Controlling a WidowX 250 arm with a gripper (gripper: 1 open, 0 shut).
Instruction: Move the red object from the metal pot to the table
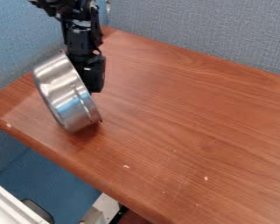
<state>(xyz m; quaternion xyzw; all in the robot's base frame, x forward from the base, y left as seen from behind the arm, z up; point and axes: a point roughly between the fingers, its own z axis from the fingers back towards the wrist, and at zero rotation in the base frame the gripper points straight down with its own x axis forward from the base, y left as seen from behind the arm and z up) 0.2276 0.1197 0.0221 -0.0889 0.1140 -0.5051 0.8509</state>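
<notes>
The metal pot (66,94) is held tipped on the surface (189,114) by fingers (94,80), spread indeterminate, lowered against its rim.

The metal pot (64,96) is shiny, brushed-looking steel. The tabletop (189,114) shows smooth brown wood grain with a soft sheen. The end effector (94,80) looks like matt black plastic, perhaps.

Metal pot (64,94): shiny steel, tipped on its side, near the left corner.
Claw (94,86): black, pointing down at the pot's mouth; jaw state unclear.
Surface (189,114): brown wood-grain, pale specks.
</notes>
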